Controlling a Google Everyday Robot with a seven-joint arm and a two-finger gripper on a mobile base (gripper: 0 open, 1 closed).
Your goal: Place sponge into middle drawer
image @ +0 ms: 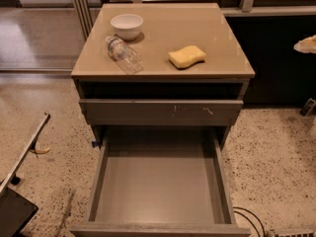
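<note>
Pincer is mostly out of view, so its state cannot be told. The sponge [187,57] lies on the bench [217,28], right of a water bottle [123,54]; the middle drawer [158,186] stands open.

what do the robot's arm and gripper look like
The gripper is mostly out of view; only a pale tip of it shows at the right edge. At the lower left a thin grey bar slants above a dark flat panel; whether they belong to the arm cannot be told.
</note>
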